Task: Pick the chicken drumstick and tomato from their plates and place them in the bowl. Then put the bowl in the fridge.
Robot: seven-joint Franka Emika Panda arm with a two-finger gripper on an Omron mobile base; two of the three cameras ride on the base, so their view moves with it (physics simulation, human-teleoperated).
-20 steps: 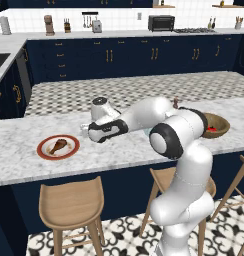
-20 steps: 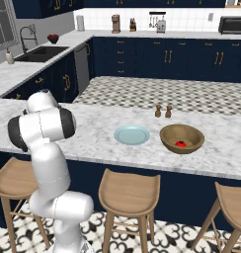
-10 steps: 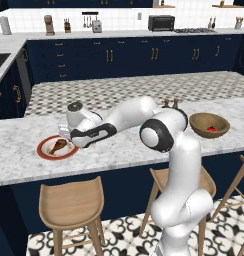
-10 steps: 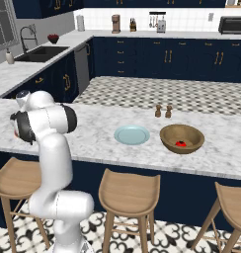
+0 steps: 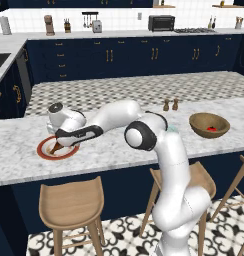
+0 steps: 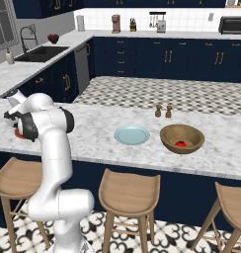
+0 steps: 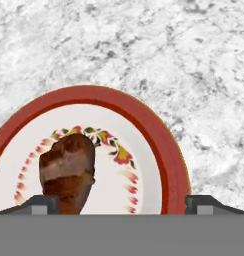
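**Lining up on the drumstick before closing**

The pincer point(image 5: 59, 145) hangs just above the red-rimmed plate point(image 5: 44, 152) at the far left of the desk point(image 5: 109, 145), with the arm stretched out low across the marble. In the hand view the two dark fingertips point(image 7: 41, 204) stand wide apart and released, nothing between them yet. The drumstick point(image 7: 68, 172) lies on the plate close under the pincer, but off to the side of one fingertip and not midway between the two. The opposite fingertip sits past the plate's rim point(image 7: 169, 150).

The step in hand appears to be the grasp of the drumstick. To do it well, the pincer should shift sideways until the thick meaty end is centred between the fingertips, then descend straight, stopping short of the plate so the tips do not press on it. Closing across the thick part would likely hold better than on the thin bone.

The tomato point(image 6: 180, 144) already rests in the wooden bowl point(image 6: 181, 138), well away from the pincer, beyond the pale blue plate point(image 6: 132, 134).
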